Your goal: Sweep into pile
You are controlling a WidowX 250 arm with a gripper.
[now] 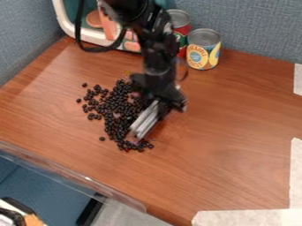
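Observation:
My gripper [161, 100] hangs from the top edge over the middle of the table, shut on a light grey, flat-sided tool [145, 120]. The tool slants down to the left, its lower end at the right side of the beans. Small black beans [115, 106] lie to the left of the gripper and around the tool's lower end, dense in the middle and scattered at the left, with a few loose ones near the front. The arm and tool hide part of the beans' right side.
Two cans, one red and green [181, 35] and one yellow and blue [203, 52], stand at the back by the grey partition [254, 26]. A white-framed toy box [68, 20] is at the back left. A clear plastic strip [88, 178] edges the wooden table [224, 132]; white tape [247, 217] lies front right.

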